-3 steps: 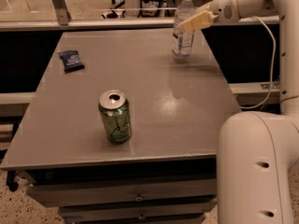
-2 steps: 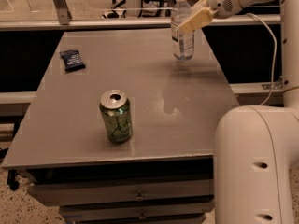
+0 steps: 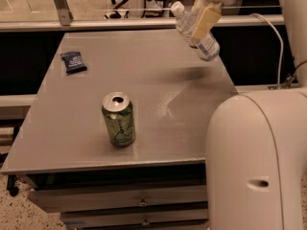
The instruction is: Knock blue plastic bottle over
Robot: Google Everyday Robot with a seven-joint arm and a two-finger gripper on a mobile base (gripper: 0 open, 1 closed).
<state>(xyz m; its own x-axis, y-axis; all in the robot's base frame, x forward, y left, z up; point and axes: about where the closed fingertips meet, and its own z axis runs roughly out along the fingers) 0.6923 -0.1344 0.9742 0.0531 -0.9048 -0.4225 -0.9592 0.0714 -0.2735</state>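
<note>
The tool [image 3: 205,19] clamped the blue plastic bottle [image 3: 207,46], tilted above the desk [image 3: 144,66] at 1 o'clock. 1 can [image 3: 118,119] stood upright.

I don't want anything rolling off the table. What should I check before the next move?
1. Bottle lying flat: not ok; it is tilted, cap up-left.
2. Bottle base on table: not ok, it is lifted; a shadow lies beneath it.
3. Gripper at bottle: ok, against its side.
4. Can out of the way: ok, upright, well apart.
5. Packet out of the way: ok, far left.
</note>
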